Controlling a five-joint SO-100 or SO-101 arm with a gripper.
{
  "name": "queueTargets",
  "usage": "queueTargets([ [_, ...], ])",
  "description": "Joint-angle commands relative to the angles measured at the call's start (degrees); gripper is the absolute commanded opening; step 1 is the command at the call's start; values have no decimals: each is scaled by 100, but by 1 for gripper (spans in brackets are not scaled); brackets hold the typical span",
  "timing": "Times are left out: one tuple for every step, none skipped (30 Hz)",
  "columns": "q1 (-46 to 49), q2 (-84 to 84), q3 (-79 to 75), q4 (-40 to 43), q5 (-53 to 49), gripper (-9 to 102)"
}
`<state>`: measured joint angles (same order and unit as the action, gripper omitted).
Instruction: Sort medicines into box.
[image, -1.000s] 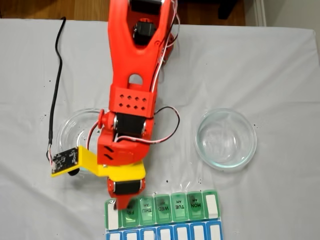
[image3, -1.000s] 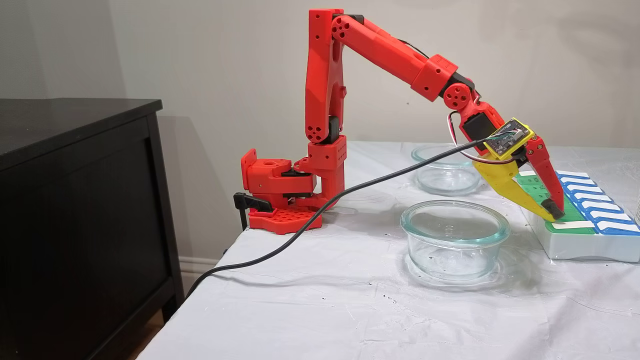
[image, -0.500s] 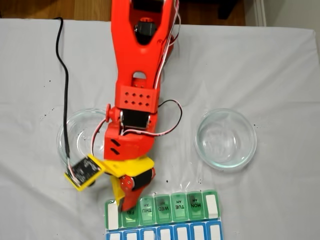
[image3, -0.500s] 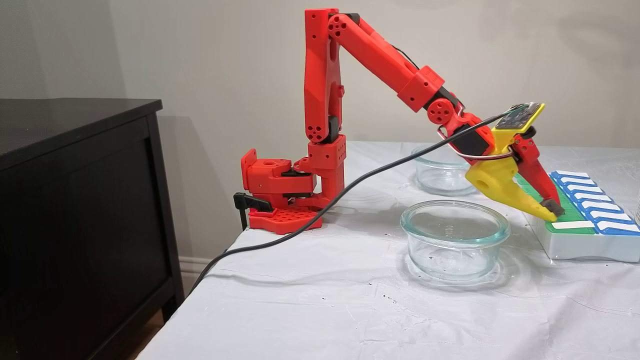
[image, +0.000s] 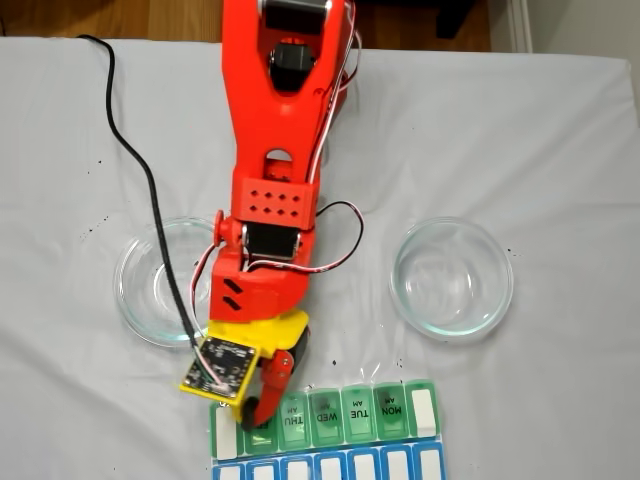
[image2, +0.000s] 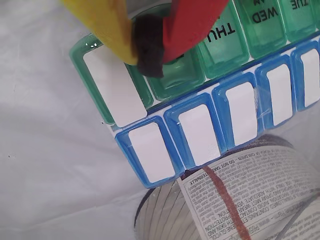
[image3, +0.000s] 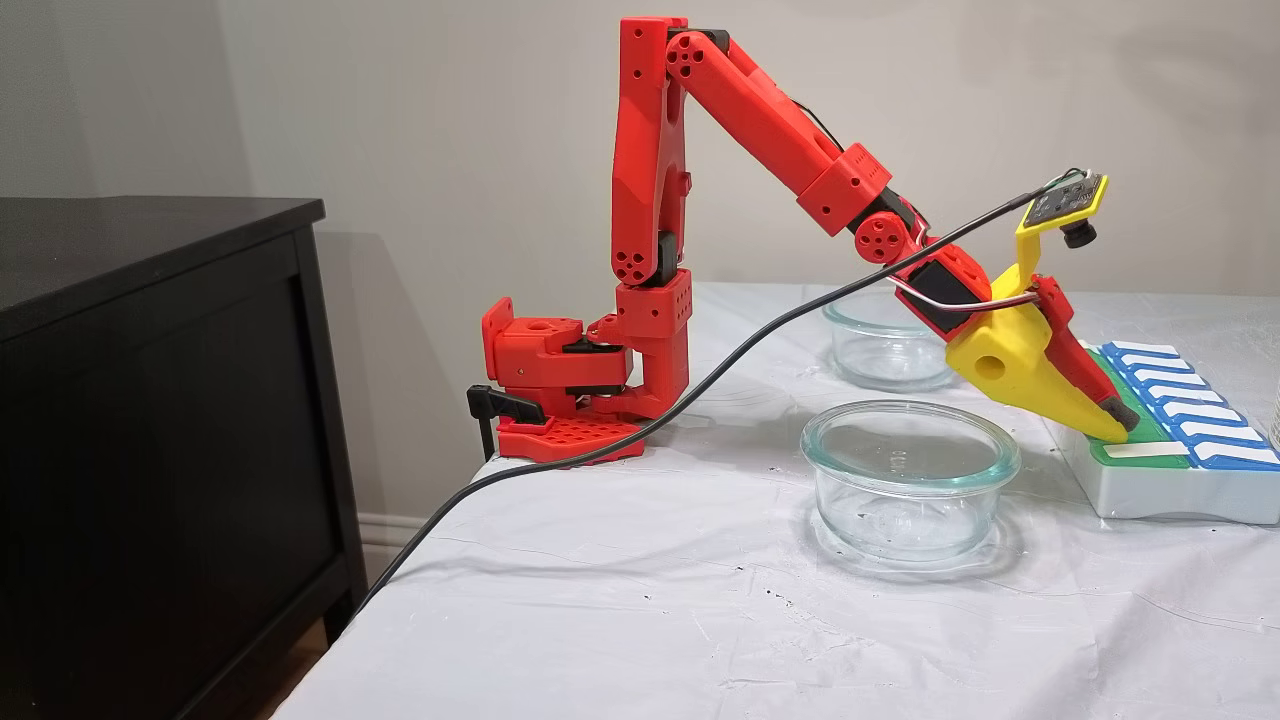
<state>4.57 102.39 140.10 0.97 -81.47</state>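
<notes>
Two fingers of your red-and-yellow gripper sit pressed together, tips touching the FRI lid near the left end of the flat green-and-blue weekly pill box in the overhead fixed view, its long axis crossing your reach.

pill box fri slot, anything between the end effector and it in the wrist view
Nothing visible does. In the wrist view the end effector has its tips together right at the lid next to THU on the pill box, whose lids look closed. Whether it touches the lid cannot be told.
</notes>
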Motion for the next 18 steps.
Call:
queueTargets([
  [35,193,193,141,-659,0],
  [35,211,229,176,-817,0],
  [35,237,264,229,-984,0],
  [35,264,316,255,-1107,0],
  [26,281,343,264,-1195,0],
  [18,290,369,272,-1274,0],
  [18,299,396,308,-1389,0],
  [18,299,404,352,-1503,0],
  [35,290,404,396,-1600,0],
  [62,255,404,448,-1723,0],
  [79,202,360,519,-1837,0],
  [114,132,299,606,-1934,0],
  [141,44,229,668,-2039,0],
  [141,18,185,677,-2039,0],
  [123,9,132,686,-1916,0],
  [79,70,79,694,-1714,0],
  [35,167,44,694,-1477,0],
  [-26,325,-9,677,-1063,0],
])
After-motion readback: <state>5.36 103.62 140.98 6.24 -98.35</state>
